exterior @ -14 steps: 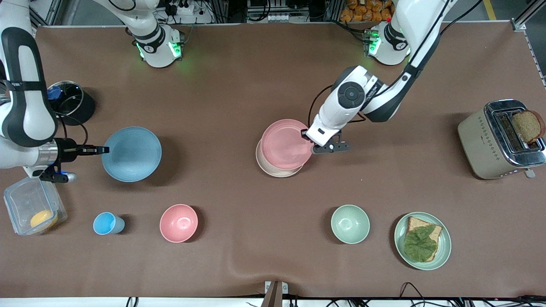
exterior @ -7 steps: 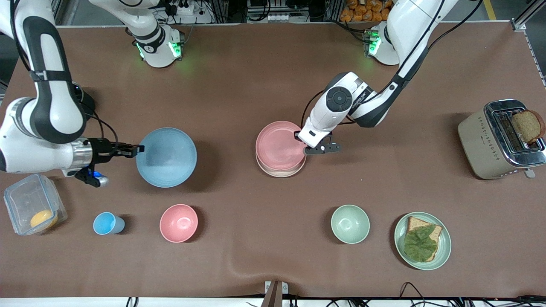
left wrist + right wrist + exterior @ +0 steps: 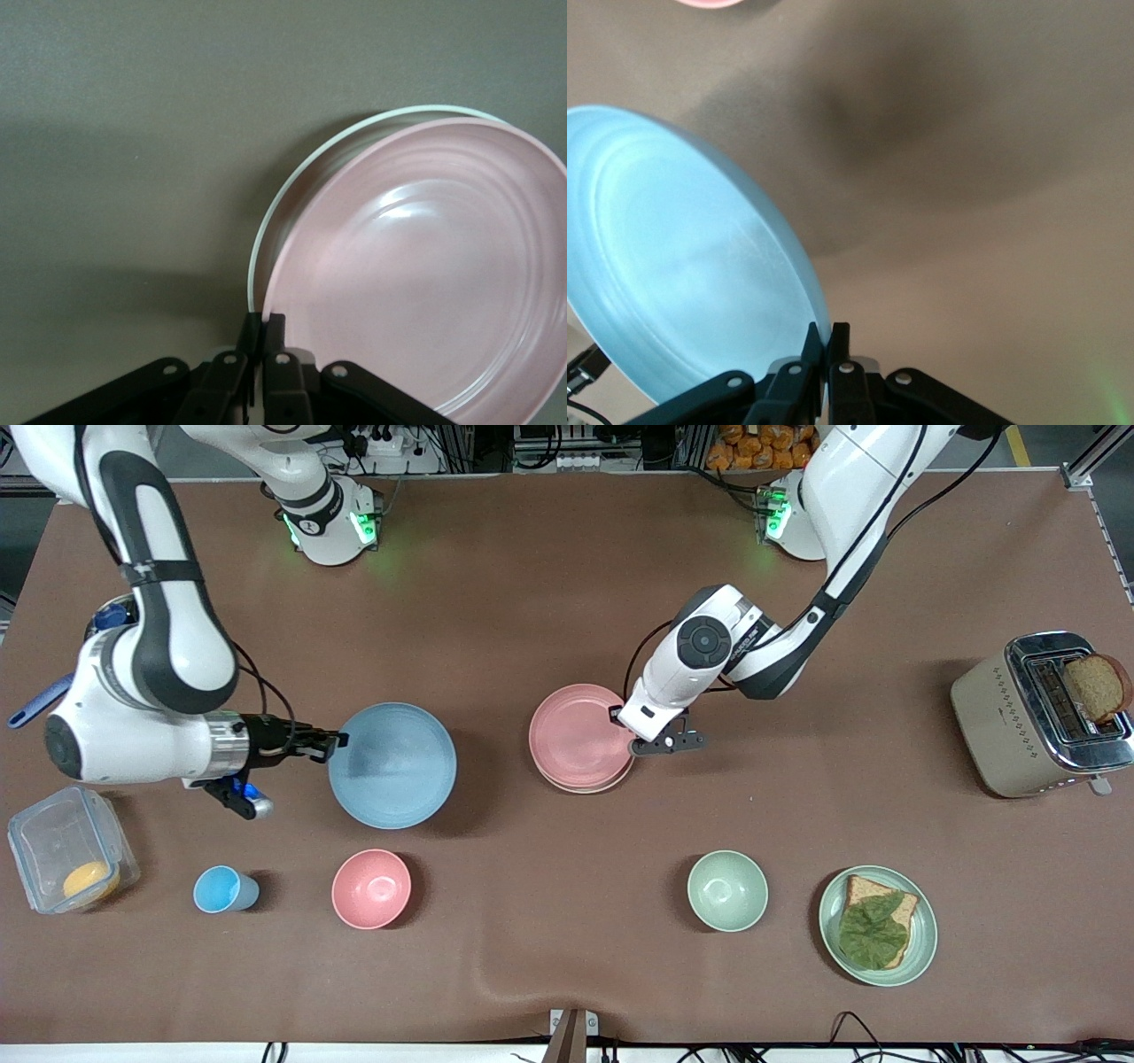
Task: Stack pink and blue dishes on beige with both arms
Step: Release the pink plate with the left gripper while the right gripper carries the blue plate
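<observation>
Left gripper (image 3: 631, 737) pinches the rim of the pink plate (image 3: 576, 733), which is held just above the beige plate (image 3: 567, 786) at mid-table. Right gripper (image 3: 332, 744) pinches the blue plate (image 3: 392, 765), held above the table. Pink bowl (image 3: 371, 888) and blue cup (image 3: 221, 889) stand nearer the camera.

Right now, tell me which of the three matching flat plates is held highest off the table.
The light blue plate, pinched at its rim by the right gripper. The pink plate is just above the beige plate, its rim in the left gripper.
</observation>
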`<state>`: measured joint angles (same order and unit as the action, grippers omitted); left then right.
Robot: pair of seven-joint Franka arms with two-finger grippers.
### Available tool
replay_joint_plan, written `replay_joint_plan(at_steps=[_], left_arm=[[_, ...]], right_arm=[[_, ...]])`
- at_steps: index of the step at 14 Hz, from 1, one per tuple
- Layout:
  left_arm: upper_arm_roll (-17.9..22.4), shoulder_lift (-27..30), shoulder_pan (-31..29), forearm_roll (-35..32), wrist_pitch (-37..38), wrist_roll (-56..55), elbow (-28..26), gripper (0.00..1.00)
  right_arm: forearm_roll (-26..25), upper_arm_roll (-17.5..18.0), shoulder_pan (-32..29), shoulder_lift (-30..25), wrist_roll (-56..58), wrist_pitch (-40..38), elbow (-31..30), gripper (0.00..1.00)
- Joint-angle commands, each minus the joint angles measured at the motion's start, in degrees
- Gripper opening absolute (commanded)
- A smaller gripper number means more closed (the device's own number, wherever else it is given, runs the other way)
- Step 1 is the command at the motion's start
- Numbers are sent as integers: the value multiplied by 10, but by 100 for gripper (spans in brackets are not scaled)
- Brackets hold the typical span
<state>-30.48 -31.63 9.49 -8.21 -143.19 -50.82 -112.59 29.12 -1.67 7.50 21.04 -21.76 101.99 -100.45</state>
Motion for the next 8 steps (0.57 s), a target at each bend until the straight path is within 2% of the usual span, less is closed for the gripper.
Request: replay_joint_plan(at_steps=[1,3,4,5,8], left_arm=[[2,-12,2,-20,-2,-17,14,0],[9,-15,4,-22,-2,-17,15,2],[9,-18,4,-21,-2,-17,16,58],[10,-17,4,-22,-2,-17,16,100],[10,6,-12,-22,9,-15,27,100]], right_arm=[[11,-4,34,-12,-56,27,-9,0],[11,-4,44,-12,-67,34,-8,0],[11,-4,46,-12,-75,37,-8,0],[11,-4,53,-12,-83,37,-7,0],[15,-4,76,-7,-119,63,-6,0]])
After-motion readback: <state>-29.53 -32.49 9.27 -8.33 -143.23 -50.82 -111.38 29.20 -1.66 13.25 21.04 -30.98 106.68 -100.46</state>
